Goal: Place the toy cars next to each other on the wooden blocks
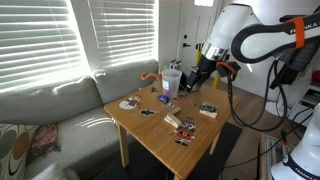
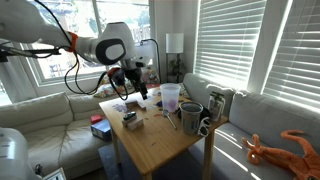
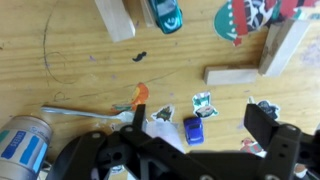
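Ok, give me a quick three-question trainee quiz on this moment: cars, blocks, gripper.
1. True or false: in the wrist view the gripper is shut on the small blue car.
2. The teal car at the top edge of the wrist view lies: A) on top of a block; B) on the table beside a wooden block; C) inside a cup.
3. Fill in: the can shows in the lower ___ corner of the wrist view.
Key: 1 false, the jaws stand open around it; 2 A; 3 left.
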Motion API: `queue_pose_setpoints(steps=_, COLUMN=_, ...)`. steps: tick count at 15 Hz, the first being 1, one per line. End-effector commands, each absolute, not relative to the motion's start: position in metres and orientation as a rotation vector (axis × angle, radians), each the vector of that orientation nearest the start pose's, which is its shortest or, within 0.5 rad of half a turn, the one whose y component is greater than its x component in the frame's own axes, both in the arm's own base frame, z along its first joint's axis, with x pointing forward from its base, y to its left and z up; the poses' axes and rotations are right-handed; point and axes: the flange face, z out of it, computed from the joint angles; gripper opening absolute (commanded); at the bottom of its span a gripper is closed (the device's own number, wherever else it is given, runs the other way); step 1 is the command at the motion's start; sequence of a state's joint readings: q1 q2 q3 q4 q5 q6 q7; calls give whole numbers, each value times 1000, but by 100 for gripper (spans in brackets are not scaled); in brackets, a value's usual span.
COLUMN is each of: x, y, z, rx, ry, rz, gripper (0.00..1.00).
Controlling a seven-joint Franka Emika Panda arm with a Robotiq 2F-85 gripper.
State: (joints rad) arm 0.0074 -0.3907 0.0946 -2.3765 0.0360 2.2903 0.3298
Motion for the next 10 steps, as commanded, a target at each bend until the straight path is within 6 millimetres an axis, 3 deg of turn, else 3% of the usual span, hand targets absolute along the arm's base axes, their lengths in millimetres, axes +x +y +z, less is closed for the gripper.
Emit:
queue_pose_setpoints(steps=1, x=461, y=52, z=503, rx=-3016, ry=406, rz=-481, gripper=100)
queue_pose_setpoints(steps=5, x=471, y=54, z=501, rx=-3011, ry=434, rz=-478, gripper=100)
queue_pose_setpoints(steps=10, x=491, y=50, z=470, rx=-3011, ry=541, rz=-422, gripper=100)
